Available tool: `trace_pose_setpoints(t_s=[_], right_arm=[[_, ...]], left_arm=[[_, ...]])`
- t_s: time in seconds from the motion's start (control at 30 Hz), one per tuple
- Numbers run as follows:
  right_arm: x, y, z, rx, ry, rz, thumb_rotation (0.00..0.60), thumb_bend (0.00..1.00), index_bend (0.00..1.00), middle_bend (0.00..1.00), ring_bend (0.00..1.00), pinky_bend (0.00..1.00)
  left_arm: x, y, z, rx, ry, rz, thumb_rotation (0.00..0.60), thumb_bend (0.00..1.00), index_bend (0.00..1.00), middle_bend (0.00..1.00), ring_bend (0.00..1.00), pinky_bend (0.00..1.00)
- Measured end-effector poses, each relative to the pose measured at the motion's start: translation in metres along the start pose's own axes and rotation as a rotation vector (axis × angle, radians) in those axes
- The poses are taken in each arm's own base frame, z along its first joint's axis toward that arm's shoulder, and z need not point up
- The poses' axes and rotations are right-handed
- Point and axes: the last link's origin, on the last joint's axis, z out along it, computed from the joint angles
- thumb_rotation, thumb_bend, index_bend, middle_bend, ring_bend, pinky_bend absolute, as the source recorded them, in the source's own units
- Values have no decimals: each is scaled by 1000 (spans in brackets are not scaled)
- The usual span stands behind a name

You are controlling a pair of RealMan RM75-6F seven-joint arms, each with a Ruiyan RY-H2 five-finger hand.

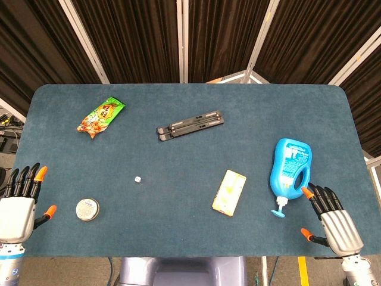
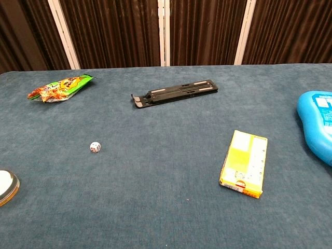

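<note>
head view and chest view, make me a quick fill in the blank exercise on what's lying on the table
1. The right hand is nearest the ____ bottle.
2. The round tin lies closest to the ____ hand.
3. Between the tin and the yellow box sits a small white ____.
4. The snack bag lies to the ____ of the black folded stand.

Missing words: blue; left; die; left

Looked like a robot lab or test booth rather than anyone's home. The table (image 1: 190,113) was covered in plain teal felt, and dark pleated curtain panels (image 1: 143,36) with pale metal frames (image 1: 184,39) boxed it in. Yellow floor tape (image 1: 302,271) and loose cables (image 1: 6,122) showed past the edges.
</note>
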Motion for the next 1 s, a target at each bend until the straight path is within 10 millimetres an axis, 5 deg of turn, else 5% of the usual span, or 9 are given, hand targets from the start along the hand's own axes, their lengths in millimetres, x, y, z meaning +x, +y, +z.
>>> trace_pose_setpoints(t_s=[0.57, 1.0], right_arm=[[-1, -4, 1, 9, -4, 6, 600, 79, 0, 0, 0, 0], [2, 0, 2, -1, -1, 27, 600, 80, 0, 0, 0, 0]], left_arm=[[-24, 18, 21, -58, -102, 20, 600, 204, 130, 0, 0, 0], [-72, 97, 99, -190, -244, 76, 600, 289, 265, 0, 0, 0]])
